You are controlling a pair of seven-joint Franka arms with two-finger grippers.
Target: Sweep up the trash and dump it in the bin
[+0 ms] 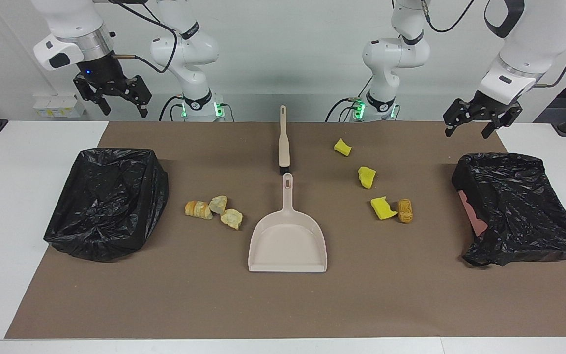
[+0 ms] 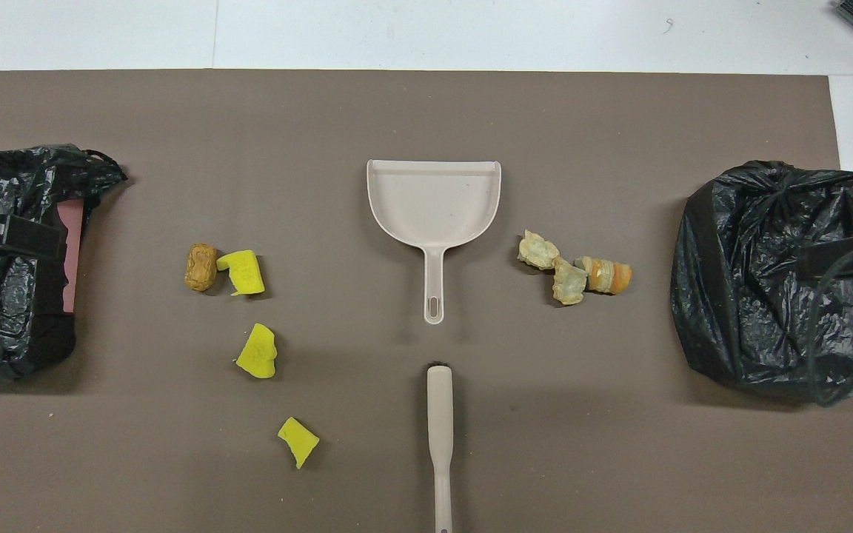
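Already the trash (image 1: pixel 212 208) lies split either side of the dustpan (image 1: pixel 288 243) mid-bench; a hasty brush (image 1: pixel 283 140) stroke could scatter it. Left gripper (image 1: pixel 474 124) and right gripper (image 1: pixel 115 97) wait raised, fingers apart, empty.

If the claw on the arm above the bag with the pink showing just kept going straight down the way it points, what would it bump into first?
Probably that black-bagged bin: the open left gripper hangs, pointing down, over its middle.

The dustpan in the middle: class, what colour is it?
Pale beige all over; the dustpan shows best in the overhead view.
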